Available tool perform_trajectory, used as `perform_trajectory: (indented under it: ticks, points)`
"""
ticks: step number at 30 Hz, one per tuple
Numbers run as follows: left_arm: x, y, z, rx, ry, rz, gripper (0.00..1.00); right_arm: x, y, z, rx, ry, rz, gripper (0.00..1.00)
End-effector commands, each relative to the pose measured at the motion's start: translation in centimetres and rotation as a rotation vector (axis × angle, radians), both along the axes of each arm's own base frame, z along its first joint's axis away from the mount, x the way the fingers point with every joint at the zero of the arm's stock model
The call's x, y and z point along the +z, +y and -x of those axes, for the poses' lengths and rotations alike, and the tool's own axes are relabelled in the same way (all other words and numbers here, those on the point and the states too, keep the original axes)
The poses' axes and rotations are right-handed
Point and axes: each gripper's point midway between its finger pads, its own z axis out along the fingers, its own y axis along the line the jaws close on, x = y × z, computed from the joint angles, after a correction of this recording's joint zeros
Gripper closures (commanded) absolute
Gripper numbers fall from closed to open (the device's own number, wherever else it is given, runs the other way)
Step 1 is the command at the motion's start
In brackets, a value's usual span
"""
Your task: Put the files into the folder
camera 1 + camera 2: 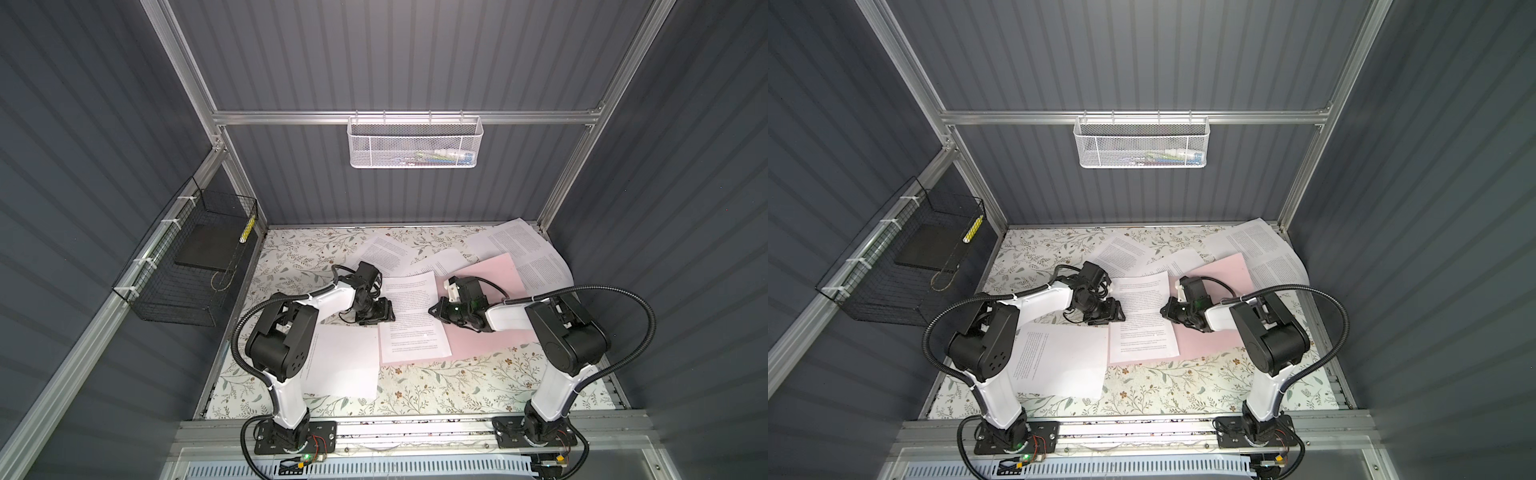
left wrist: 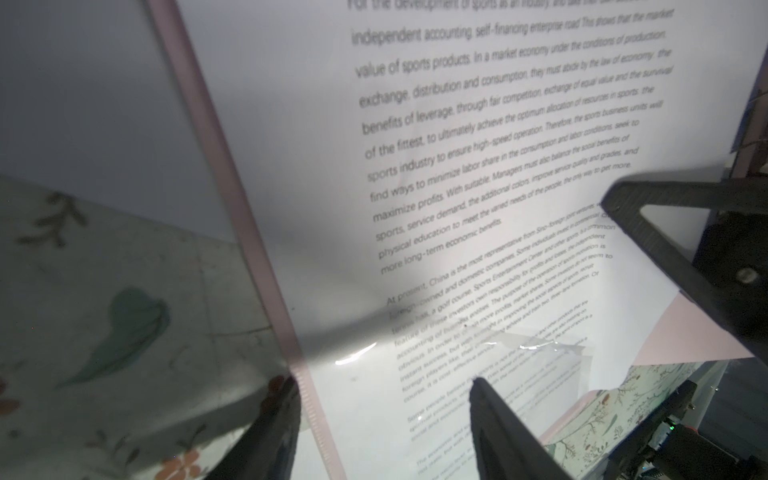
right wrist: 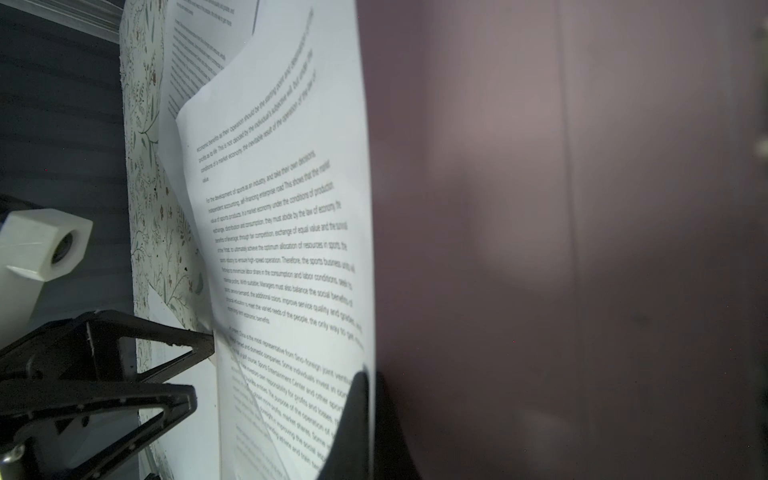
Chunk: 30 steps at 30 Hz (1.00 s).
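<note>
- The top views give the whole layout. The pink folder (image 1: 494, 274) lies flat from the middle of the table out toward 3 o'clock, with one printed sheet (image 1: 415, 320) on its 9 o'clock half. The other files (image 1: 343, 361) lie loose at 7 o'clock and from 12 round to 2.
- Only the left wrist view shows the folder's ribbed pink edge strip (image 2: 266, 257). It also shows a shiny clear film (image 2: 540, 345) over the sheet's lower lines. Might be a pocket, too blurry to call.
- Only the right wrist view shows the sheet bowing up off the pink.
- Containers: the white mesh basket (image 1: 395, 145) at 12 o'clock holds a few small bits. The black wire basket (image 1: 166, 307) at 9 holds a flat black slab (image 1: 203, 249) and a yellowish stick (image 1: 247, 228).
- Left gripper (image 2: 382, 382): fingers spread fairly wide, gripping nothing. They straddle that edge strip, one over the tablecloth (image 2: 104, 311) and one over the sheet.
- Right gripper (image 3: 362, 399): fingers pressed together right on the sheet's 3 o'clock edge, where paper meets pink.
</note>
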Motion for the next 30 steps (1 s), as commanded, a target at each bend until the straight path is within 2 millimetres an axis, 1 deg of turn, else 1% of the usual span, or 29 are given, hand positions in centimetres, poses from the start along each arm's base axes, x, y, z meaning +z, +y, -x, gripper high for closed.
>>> perform_trajectory:
  ticks: [1, 17, 20, 25, 28, 30]
  points:
    - [-3.9, 1.5, 2.1, 0.011, 0.118, -0.082, 0.34, -1.3, -0.6, 1.6, 0.01, 0.045, 0.056, 1.0]
    - [-3.6, 0.9, 2.3, 0.0, 0.13, -0.045, 0.34, -2.3, -0.3, 2.7, 0.012, 0.069, 0.056, 1.0]
    - [-3.4, 0.8, 2.2, 0.001, 0.126, -0.041, 0.34, -2.1, -0.3, 2.6, 0.012, 0.061, 0.056, 0.99]
    - [-2.2, 0.5, 1.6, 0.0, 0.104, -0.031, 0.34, -1.5, -0.3, 2.4, 0.013, 0.037, 0.057, 0.88]
    - [-0.6, 0.4, 0.8, 0.005, 0.07, -0.021, 0.33, -0.6, -0.2, 2.1, 0.02, 0.008, 0.054, 0.8]
    - [0.8, 0.3, 0.2, 0.006, 0.044, -0.016, 0.32, 0.1, -0.3, 1.9, 0.024, -0.013, 0.06, 0.73]
